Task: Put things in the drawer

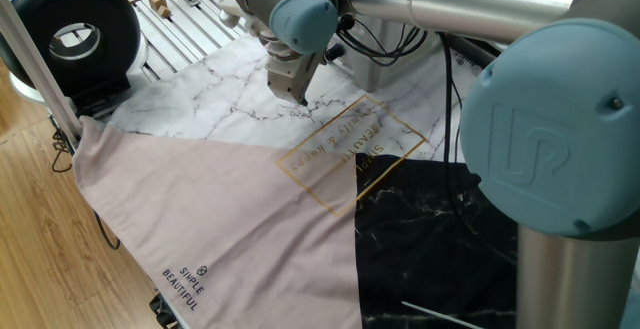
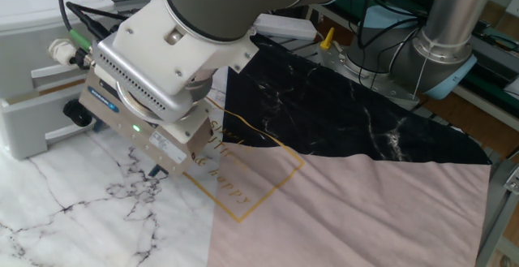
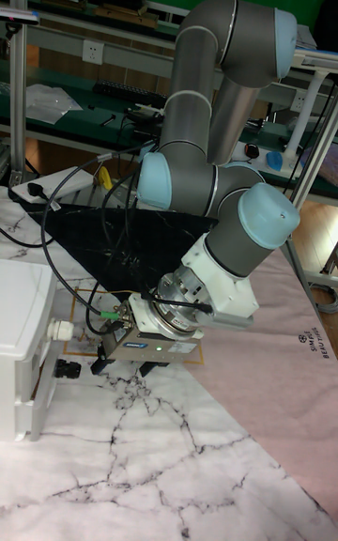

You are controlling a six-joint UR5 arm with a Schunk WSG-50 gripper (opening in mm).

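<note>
- Beside the drawer [image 2: 32, 125], the tool [image 2: 158, 168] hangs low over the marble-patterned cloth [image 2: 73, 218] on the counter; any sideways swing risks knocking the drawer front.
- The arm [image 3: 221, 184] is bent steeply down, wrist tilted.
- I cannot tell the tool's spread; no cube shows on the cloth.

From this side my arm's wrist fills most of the shot, green light on. The claw [image 2: 156, 170] hangs low over the marble-print cloth [image 2: 73, 218] on the bench, fingertips barely poking out, can't tell their spacing. The white drawer [image 2: 32, 125] sits just left of it, apart.
</note>
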